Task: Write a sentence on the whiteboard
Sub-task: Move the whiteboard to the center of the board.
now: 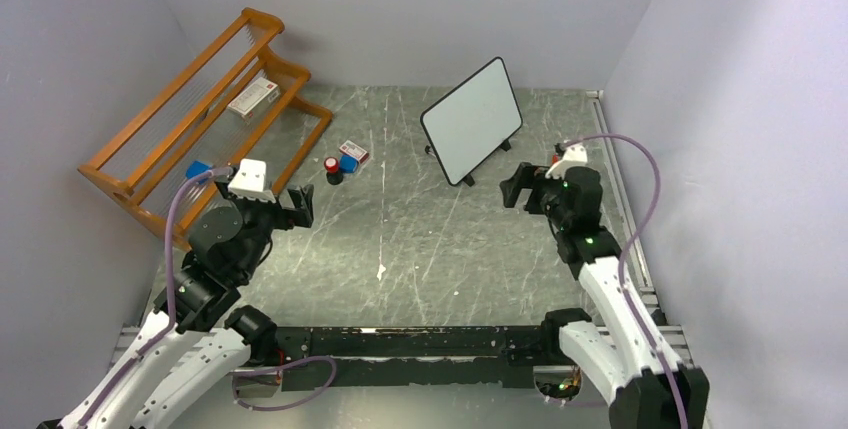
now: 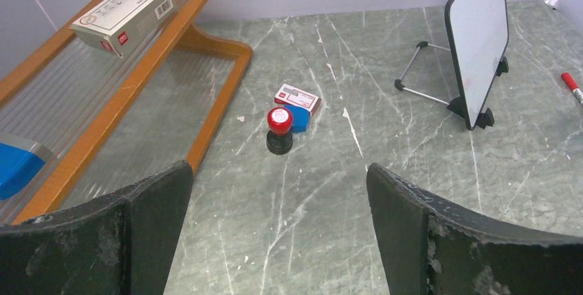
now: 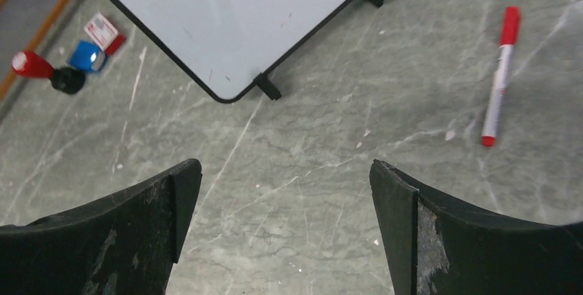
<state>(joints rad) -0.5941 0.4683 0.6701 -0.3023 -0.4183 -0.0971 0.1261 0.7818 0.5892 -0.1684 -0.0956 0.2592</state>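
The whiteboard (image 1: 472,119) stands tilted at upper centre of the counter (image 1: 400,249). Open stone lies ahead of the left pincer (image 2: 278,170), released. The right pincer (image 3: 285,164) is released too, below the board's corner, with a red marker (image 3: 498,78) at upper right.

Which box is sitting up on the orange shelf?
The bigger white box, resting on the wooden rack. The small red-and-white box lies down on the table instead.

The whiteboard (image 1: 472,119) is smooth, glossy white in a thin black frame. The bench (image 1: 430,239) looks like grey marbled stone, scratched. At ten o'clock the rack (image 1: 190,119) is varnished wood.
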